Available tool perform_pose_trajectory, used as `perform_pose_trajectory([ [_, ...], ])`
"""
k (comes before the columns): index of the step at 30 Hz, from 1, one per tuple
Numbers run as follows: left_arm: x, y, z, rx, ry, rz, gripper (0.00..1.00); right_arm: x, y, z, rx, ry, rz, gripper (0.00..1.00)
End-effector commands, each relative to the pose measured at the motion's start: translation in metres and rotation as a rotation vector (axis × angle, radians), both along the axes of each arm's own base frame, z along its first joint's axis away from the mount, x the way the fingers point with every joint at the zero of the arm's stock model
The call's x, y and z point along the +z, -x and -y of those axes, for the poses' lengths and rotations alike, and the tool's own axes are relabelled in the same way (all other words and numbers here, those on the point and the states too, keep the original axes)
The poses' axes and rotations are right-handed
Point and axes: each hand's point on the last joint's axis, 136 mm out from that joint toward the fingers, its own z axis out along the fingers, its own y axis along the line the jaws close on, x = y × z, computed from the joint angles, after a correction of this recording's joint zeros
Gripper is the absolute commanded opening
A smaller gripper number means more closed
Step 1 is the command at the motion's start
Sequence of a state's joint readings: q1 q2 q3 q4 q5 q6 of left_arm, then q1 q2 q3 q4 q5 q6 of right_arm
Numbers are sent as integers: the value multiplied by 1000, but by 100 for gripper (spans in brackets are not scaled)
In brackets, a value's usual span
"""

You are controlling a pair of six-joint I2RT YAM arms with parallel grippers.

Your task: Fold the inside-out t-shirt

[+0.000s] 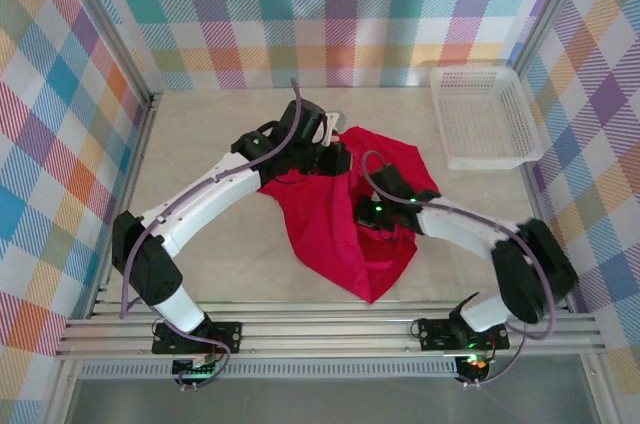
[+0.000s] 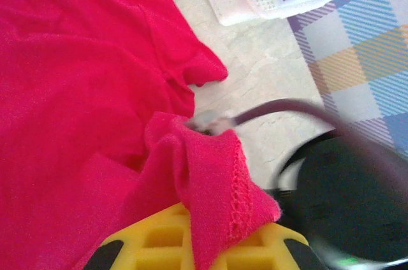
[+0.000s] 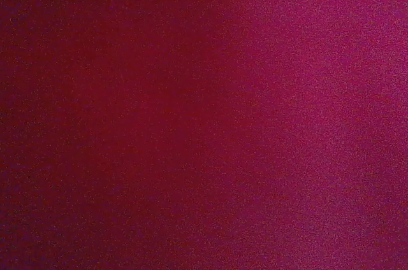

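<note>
No text, label, brand, number or sign can be read anywhere, neither on the red t-shirt (image 1: 335,234) nor on the white mesh basket (image 1: 495,158).

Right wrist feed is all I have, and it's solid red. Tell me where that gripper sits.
Observer: In the top view, the right gripper is down on the middle of the t-shirt, with its fingertips hidden.
Operator: Report the other arm.
Observer: The left gripper is shut on a stitched hem at the shirt's far edge.
Operator: Give me the shirt's shape.
Observer: It is loosely spread out, partly lifted off the table, not yet folded.
</note>
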State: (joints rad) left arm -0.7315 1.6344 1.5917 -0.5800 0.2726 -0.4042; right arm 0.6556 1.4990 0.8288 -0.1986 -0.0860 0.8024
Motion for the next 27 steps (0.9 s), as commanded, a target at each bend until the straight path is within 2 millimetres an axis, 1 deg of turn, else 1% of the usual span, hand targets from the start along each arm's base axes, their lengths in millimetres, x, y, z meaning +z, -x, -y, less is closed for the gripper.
perform_pose_trajectory([
  [1, 42, 7, 2, 1, 78, 34, 0, 35, -54, -58, -67, -188, 196, 2],
  [2, 52, 7, 3, 5, 96, 43, 0, 34, -67, -66, -93, -210, 221, 5],
  [3, 63, 7, 4, 12, 118, 51, 0, 34, -80, -74, -116, -229, 246, 12],
  [5, 85, 10, 9, 15, 159, 68, 0, 35, -109, -83, -186, -225, 288, 25],
  [7, 107, 16, 15, 7, 194, 95, 0, 36, -136, -89, -259, -207, 322, 43],
  [9, 131, 26, 20, -8, 232, 123, 0, 35, -161, -85, -347, -132, 332, 50],
  [11, 151, 33, 23, -16, 270, 148, 0, 34, -178, -82, -411, -77, 333, 61],
  [14, 182, 44, 22, -28, 329, 187, 0, 24, -198, -79, -464, -43, 287, 68],
  [17, 200, 49, 15, -28, 346, 228, 0, 12, -208, -72, -493, 10, 241, 69],
  [19, 201, 48, 9, -20, 327, 249, 0, 11, -207, -68, -483, 46, 228, 70],
  [21, 193, 46, 5, -11, 289, 261, 0, 16, -199, -64, -460, 64, 222, 70],
  [24, 170, 33, -2, 23, 235, 238, 0, 33, -175, -46, -426, 99, 233, 70],
  [26, 157, 23, -5, 42, 228, 218, 0, 45, -157, -35, -401, 68, 258, 68],
  [27, 153, 19, -6, 48, 229, 210, 0, 48, -151, -36, -385, 34, 274, 67],
])
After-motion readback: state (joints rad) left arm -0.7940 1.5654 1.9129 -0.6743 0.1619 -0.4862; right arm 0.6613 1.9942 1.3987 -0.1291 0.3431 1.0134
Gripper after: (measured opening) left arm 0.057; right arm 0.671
